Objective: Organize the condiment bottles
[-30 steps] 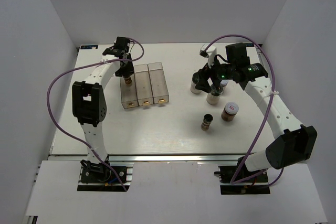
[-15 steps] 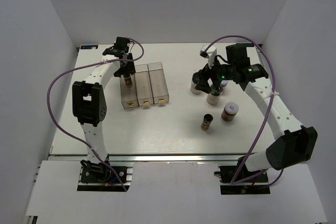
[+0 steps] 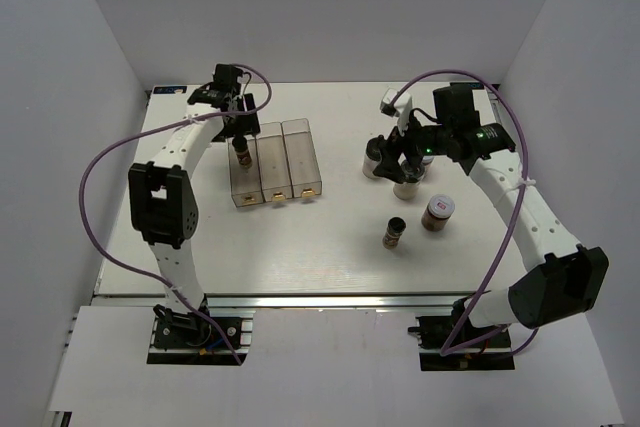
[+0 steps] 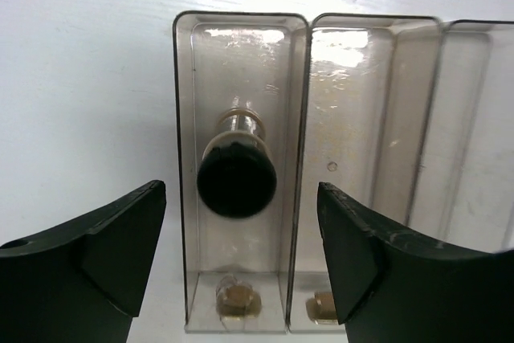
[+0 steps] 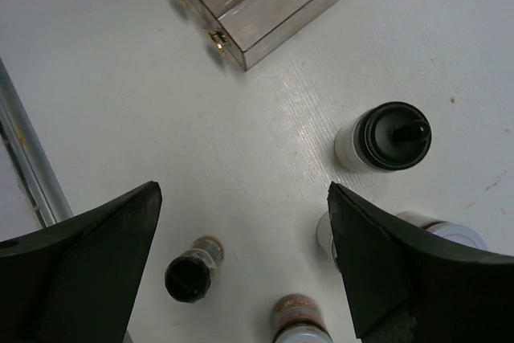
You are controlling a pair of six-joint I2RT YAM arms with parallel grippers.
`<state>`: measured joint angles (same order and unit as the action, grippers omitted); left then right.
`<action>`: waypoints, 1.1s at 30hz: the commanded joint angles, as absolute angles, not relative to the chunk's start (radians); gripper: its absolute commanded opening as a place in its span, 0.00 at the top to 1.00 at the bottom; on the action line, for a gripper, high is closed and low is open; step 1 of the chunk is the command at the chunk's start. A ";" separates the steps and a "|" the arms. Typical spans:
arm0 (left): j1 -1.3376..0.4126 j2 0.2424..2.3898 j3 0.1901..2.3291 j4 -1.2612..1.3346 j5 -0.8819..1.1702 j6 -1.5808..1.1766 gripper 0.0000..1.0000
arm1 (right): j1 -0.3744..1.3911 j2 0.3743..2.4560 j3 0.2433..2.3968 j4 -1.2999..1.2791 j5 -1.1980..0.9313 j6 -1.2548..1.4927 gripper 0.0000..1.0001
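A black-capped condiment bottle (image 4: 237,174) with brown contents stands upright in the left compartment of the clear rack (image 4: 299,118). My left gripper (image 4: 241,238) hovers open above it, one finger on each side, touching nothing. In the top view this bottle (image 3: 242,155) sits just below the left gripper (image 3: 238,129). My right gripper (image 5: 245,230) is open and empty over the loose bottles: a black-capped white-filled one (image 5: 385,138), a small black-capped one (image 5: 191,272), a reddish jar (image 5: 297,319), and a white-lidded one (image 5: 450,230) partly hidden by a finger.
The rack's middle and right compartments (image 3: 296,157) hold no bottle. The small bottle (image 3: 395,232) and the reddish jar (image 3: 438,212) stand apart at centre right. White walls enclose the table on three sides. A metal rail (image 5: 28,166) runs along the near edge.
My left gripper has opened and let go of the bottle, which now stands free in the left compartment. The right gripper has opened a little wider and shifted slightly over the bottle cluster.
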<state>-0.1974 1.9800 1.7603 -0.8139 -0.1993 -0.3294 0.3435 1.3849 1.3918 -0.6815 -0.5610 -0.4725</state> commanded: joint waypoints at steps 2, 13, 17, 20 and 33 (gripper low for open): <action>-0.195 1.763 1.750 -0.816 -0.154 -0.325 0.13 | 0.348 1.335 1.404 -0.790 -0.722 -0.668 0.11; -0.195 1.312 1.387 -0.762 0.015 -0.370 0.06 | 0.350 1.187 1.151 -1.005 -0.891 -1.253 0.11; -0.195 1.155 1.264 -0.753 0.046 -0.371 0.03 | 0.350 1.195 1.075 -1.029 -0.835 -1.321 0.12; -0.196 1.057 1.183 -0.753 0.035 -0.365 0.02 | 0.348 1.206 1.046 -1.008 -0.784 -1.297 0.12; -0.195 0.925 1.049 -0.768 0.025 -0.417 0.02 | 0.350 1.282 0.966 -0.810 -0.623 -1.143 0.14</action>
<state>-0.1974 0.9539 1.0580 -0.7780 0.0158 -0.4007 0.3473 1.2629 0.9707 -0.8951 -0.6636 -1.1931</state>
